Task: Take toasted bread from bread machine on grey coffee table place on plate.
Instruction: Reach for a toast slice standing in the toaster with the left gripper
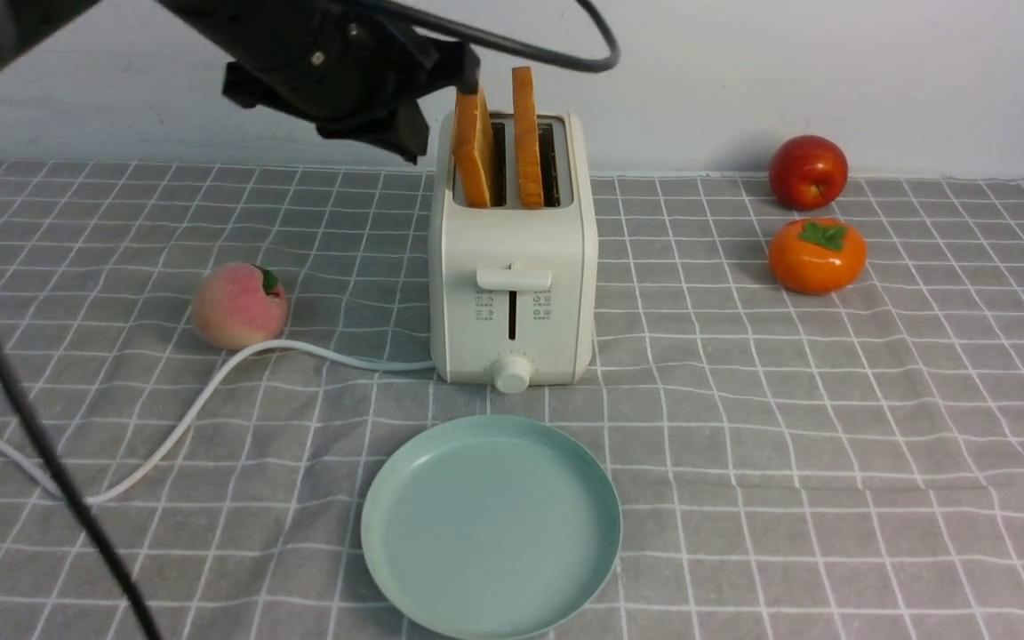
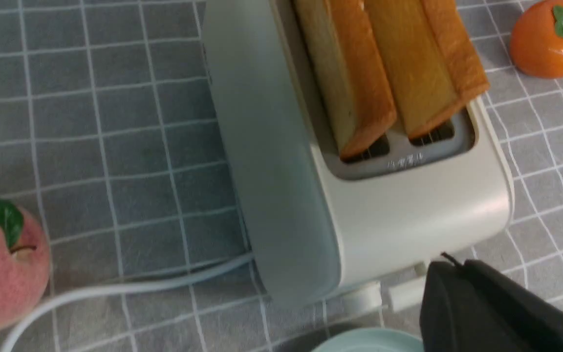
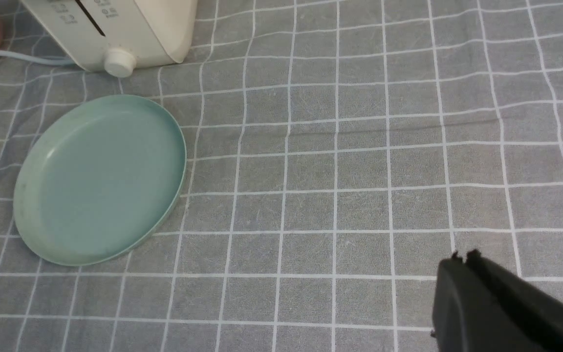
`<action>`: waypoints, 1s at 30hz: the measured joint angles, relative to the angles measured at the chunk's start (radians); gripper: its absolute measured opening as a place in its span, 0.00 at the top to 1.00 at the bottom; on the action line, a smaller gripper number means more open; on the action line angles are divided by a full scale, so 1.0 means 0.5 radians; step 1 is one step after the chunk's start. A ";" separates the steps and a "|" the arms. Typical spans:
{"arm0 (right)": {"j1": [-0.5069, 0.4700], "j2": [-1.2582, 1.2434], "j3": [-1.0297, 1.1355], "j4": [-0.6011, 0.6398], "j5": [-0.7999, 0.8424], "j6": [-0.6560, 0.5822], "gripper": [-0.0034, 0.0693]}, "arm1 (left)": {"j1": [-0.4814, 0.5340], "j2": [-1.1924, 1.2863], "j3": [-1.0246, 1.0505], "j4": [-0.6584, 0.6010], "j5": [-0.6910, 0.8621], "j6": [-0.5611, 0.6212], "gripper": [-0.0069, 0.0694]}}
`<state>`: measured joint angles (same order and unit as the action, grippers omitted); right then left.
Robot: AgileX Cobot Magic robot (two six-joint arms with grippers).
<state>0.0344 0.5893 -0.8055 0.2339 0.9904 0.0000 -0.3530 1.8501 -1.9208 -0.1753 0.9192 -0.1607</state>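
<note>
At the far left of the bread machine, the left arm stretches rightward, left gripper closed and empty near the toasted bread; right gripper closed too

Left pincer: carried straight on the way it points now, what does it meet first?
Most likely the left toast: the shut left pincer is still short of its top edge, though depth is unclear.
</note>
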 joint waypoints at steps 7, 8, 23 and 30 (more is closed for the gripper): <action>0.000 0.000 0.002 0.000 -0.034 0.000 0.97 | -0.002 0.331 -0.305 0.020 -0.206 0.000 0.71; 0.000 0.000 0.002 0.000 -0.037 0.000 0.97 | -0.002 0.340 -0.308 0.023 -0.218 0.000 0.70; 0.000 0.000 0.002 0.002 -0.089 -0.018 0.95 | -0.004 0.610 -0.317 0.151 -0.539 -0.012 0.63; 0.000 0.000 0.002 0.002 -0.109 -0.018 0.95 | -0.011 0.503 -0.367 0.103 -0.493 -0.014 0.78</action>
<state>0.0344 0.5895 -0.8046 0.2351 0.9360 -0.0092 -0.3583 2.1018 -2.1041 -0.1237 0.6728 -0.1679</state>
